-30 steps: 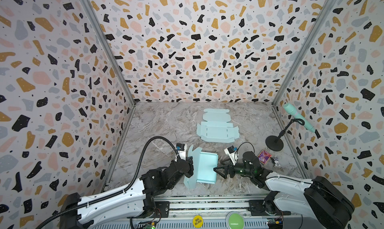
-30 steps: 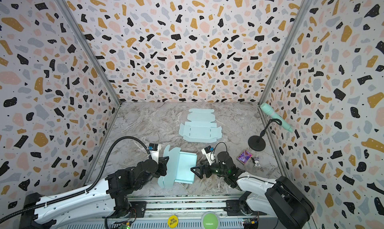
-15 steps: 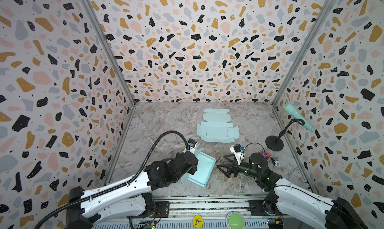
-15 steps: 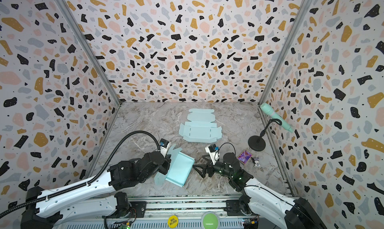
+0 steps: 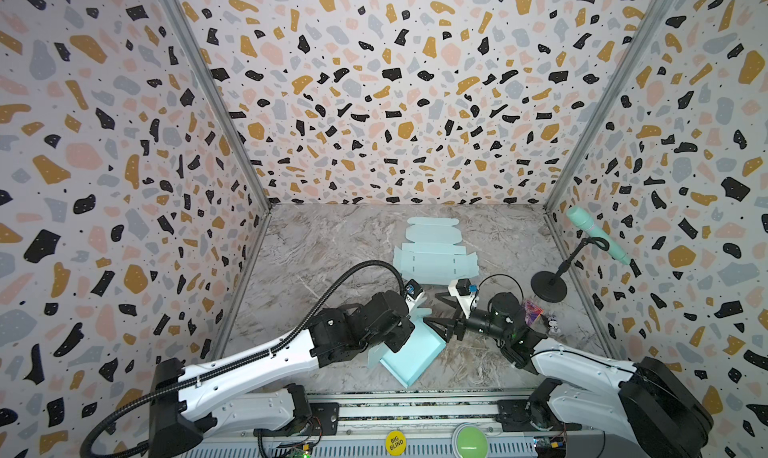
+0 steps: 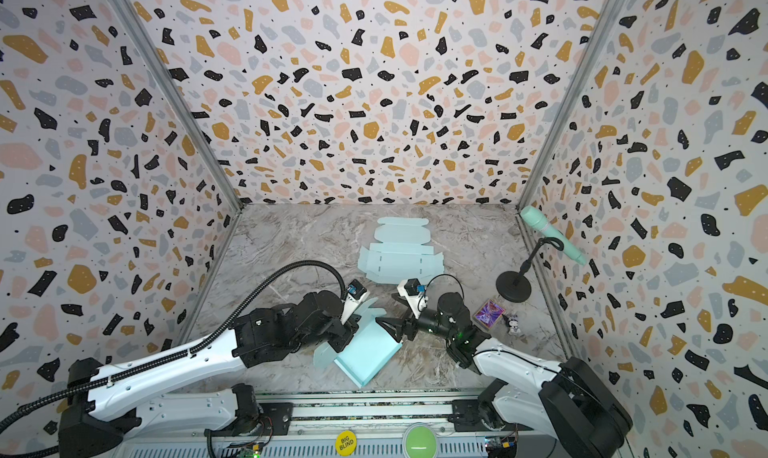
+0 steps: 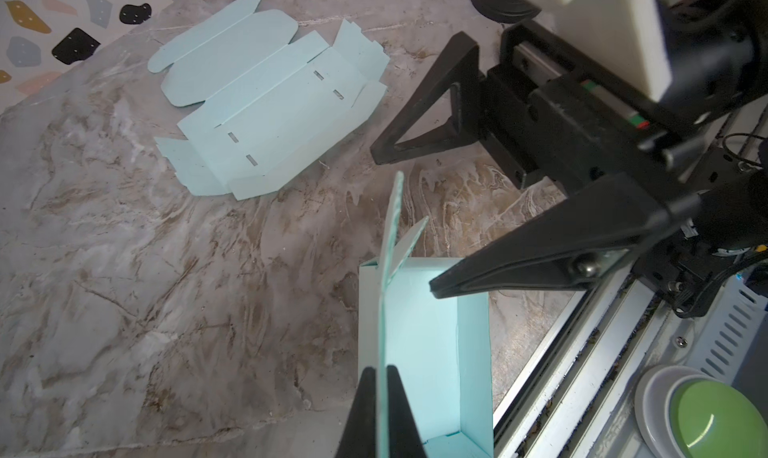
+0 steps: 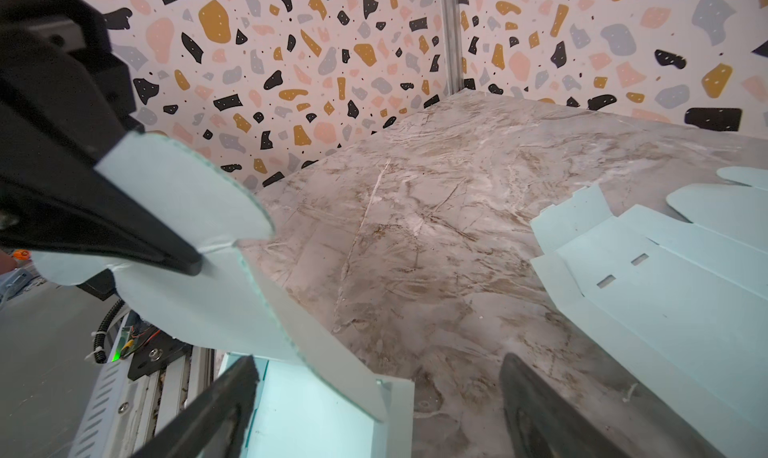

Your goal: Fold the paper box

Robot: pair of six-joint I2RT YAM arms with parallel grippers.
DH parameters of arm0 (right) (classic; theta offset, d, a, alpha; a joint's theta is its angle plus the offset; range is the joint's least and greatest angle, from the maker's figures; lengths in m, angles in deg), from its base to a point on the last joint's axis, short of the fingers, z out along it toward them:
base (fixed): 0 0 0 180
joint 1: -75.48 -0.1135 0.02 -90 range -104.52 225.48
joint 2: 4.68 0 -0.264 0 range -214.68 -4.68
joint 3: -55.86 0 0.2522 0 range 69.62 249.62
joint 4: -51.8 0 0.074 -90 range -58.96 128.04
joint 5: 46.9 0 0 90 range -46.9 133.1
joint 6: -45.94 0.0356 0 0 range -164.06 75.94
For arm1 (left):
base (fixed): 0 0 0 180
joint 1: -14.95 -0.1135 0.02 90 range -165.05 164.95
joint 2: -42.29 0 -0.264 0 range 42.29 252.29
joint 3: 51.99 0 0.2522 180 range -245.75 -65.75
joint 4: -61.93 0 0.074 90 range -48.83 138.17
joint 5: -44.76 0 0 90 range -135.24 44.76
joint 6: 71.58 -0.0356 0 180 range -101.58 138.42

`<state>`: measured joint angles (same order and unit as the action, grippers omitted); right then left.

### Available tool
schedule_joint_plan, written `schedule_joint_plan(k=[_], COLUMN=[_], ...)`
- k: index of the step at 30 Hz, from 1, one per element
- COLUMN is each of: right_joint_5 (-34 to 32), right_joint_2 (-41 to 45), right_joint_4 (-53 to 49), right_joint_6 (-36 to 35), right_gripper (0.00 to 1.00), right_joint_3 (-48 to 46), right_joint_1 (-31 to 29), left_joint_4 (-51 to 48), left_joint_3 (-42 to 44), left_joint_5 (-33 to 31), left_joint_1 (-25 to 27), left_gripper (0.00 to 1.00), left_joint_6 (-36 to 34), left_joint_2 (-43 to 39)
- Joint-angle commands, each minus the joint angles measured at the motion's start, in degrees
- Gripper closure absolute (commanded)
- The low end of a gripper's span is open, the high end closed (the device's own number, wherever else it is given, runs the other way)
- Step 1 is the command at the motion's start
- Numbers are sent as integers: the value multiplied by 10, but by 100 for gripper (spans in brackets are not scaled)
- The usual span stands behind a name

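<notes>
Nearest the camera, in front of the paper box (image 5: 415, 354), runs the metal rail (image 5: 415, 410) with a green button (image 5: 471, 443) set into it. The paper box itself sits on the marble table (image 5: 332, 248) just behind that rail, turned at an angle. It is half formed, with its walls standing, its hollow facing up and its rounded lid flap (image 8: 187, 211) raised above one long wall. The left gripper (image 7: 381, 371) comes at the box from the left, and its jaws are pressed together on that flap, which shows edge-on between the two fingertips in the left wrist view. The right gripper (image 5: 430, 307) reaches the box from the right with its jaws spread wide and nothing between them. One of its fingers (image 7: 519, 265) points into the box's hollow near the end wall, though I cannot tell whether it touches the card. The other finger (image 7: 419, 115) hangs over bare table just beyond the box. Farther behind the box, apart from it, flat unfolded blanks (image 5: 434, 260) of the same pale blue card lie on the table. To the right of the box and farther back, a mint microphone (image 5: 594, 236) leans on a black stand by the side wall.
</notes>
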<state>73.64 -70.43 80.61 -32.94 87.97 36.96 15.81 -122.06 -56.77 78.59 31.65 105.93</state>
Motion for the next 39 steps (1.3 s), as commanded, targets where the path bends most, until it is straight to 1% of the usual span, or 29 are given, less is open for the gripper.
schedule_joint_plan(k=[1, 4, 8, 13, 15, 17, 18, 22, 24, 27, 28, 29, 32, 35, 39], right_joint_5=[35, 46, 52, 45, 47, 45, 43, 24, 6, -37, -56, -72, -101, -117, -135], right_joint_2=[-14, -12, -14, -35, -38, -35, -33, -17, -11, -6, -4, -2, 7, 15, 20], right_joint_4=[38, 58, 46, 17, 16, 14, 11, 8, 7, 1, -3, -5, 0, 2, 1], right_joint_6=[-26, -28, -35, -55, -56, -57, -58, -65, -71, -72, -68, -66, -61, -58, -48], right_gripper=[11, 18, 28, 36, 47, 63, 68, 80, 86, 95, 98, 100, 100, 100, 100], right_joint_3=[22, 18, 25, 42, 44, 44, 44, 36, 31, 22, 19, 15, 2, -5, -11], right_joint_1=[1, -2, -4, -19, -23, -25, -26, -31, -35, -35, -35, -35, -35, -32, -26], left_joint_4=[-9, -8, -16, -14, -13, -10, -10, -11, -13, -11, -11, -11, -5, 9, 24], left_joint_3=[-19, -20, -27, -34, -38, -39, -39, -42, -41, -35, -32, -29, -20, -9, 18], left_joint_5=[17, 24, 17, 23, 21, 22, 20, 5, -9, -29, -36, -46, -58, -69, -86], left_joint_1=[-5, -6, -8, -10, -10, -10, -10, -10, -10, -10, -12, -14, -24, -29, -42], left_gripper=[99, 99, 99, 99, 99, 99, 99, 99, 96, 90, 83, 73, 52, 43, 39], left_joint_6=[-29, -37, -45, -49, -49, -49, -49, -49, -47, -44, -40, -37, -26, -12, 14], left_joint_2=[5, 10, 18, 18, 20, 23, 24, 32, 33, 30, 28, 24, 9, -16, -56])
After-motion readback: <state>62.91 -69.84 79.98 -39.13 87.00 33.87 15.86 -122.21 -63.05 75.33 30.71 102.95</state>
